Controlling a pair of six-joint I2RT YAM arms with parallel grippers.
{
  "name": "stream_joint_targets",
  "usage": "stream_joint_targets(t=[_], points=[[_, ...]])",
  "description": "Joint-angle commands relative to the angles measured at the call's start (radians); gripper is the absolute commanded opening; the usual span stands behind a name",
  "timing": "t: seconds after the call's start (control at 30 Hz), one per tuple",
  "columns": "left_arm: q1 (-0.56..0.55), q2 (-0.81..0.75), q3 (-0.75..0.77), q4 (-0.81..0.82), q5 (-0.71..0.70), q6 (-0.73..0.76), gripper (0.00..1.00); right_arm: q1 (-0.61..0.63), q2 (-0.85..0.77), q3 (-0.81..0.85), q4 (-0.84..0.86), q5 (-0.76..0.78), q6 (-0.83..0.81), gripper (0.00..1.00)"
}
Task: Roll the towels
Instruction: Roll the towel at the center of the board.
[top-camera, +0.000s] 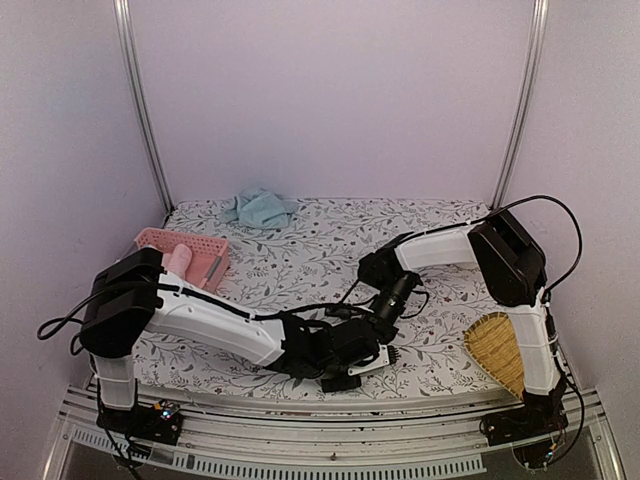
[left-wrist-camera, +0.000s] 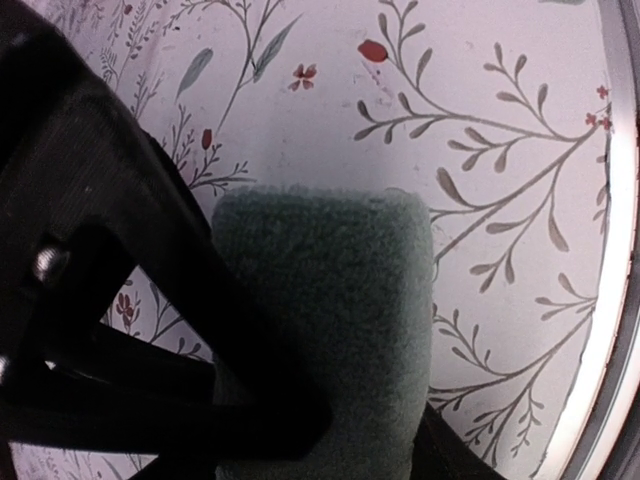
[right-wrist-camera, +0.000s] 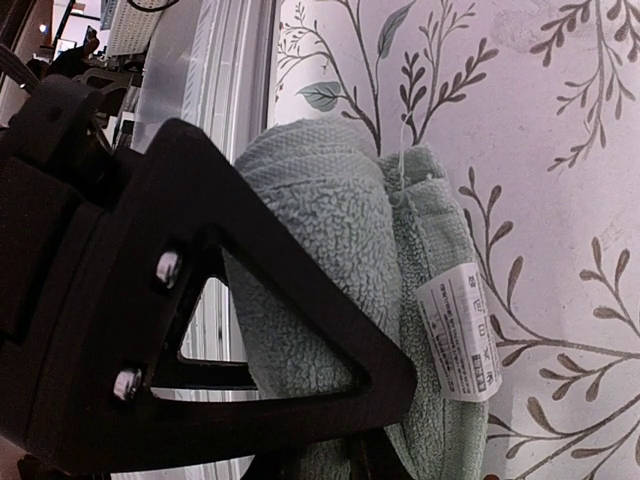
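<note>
**A:** Where is the green towel (right-wrist-camera: 330, 230)?

**B:** It is rolled up at the near edge of the surface (top-camera: 300, 240), just beside the metal rail (right-wrist-camera: 235, 60). Open floral cloth runs behind it toward the back wall.

**A:** And the end effectors?

**B:** The right end effector (right-wrist-camera: 370, 430) is clamped on the roll. The left end effector (left-wrist-camera: 370, 440) has the roll between its fingers, with one finger (left-wrist-camera: 150, 300) against the pile. I cannot tell whether it grips.

**A:** What does the overhead view show?

**B:** The arms hide the roll there. Only that view shows the blue towel (top-camera: 260, 208), crumpled at the back edge. It also shows the pink basket (top-camera: 190, 255) on the left and a woven mat (top-camera: 498, 352) on the right. All three lie well apart from the roll.

**A:** Any writing?

**B:** There is a white label (right-wrist-camera: 460, 330) on the roll, but its print is too small to read.
</note>
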Motion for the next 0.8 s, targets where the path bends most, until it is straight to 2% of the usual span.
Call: stream_joint_targets(t=[0.0, 0.2, 0.53, 0.67, 0.77], points=[[0.028, 0.109, -0.016, -0.098, 0.000, -0.009, 0.53, 0.017, 0.018, -0.043, 0.019, 0.099, -0.018, 0.14], [0.028, 0.159, 0.013, -0.171, -0.027, -0.036, 0.60, 0.017, 0.006, -0.046, 0.014, 0.090, -0.025, 0.15], [0.027, 0.140, 0.002, -0.184, -0.038, -0.052, 0.56, 0.012, 0.063, -0.006, -0.043, 0.040, 0.015, 0.16], [0.022, 0.137, -0.012, -0.176, -0.011, -0.049, 0.59, 0.002, 0.079, 0.012, -0.089, -0.024, 0.012, 0.16], [0.017, 0.123, -0.027, -0.154, -0.012, -0.042, 0.60, -0.009, 0.152, 0.034, -0.135, -0.050, -0.015, 0.17]])
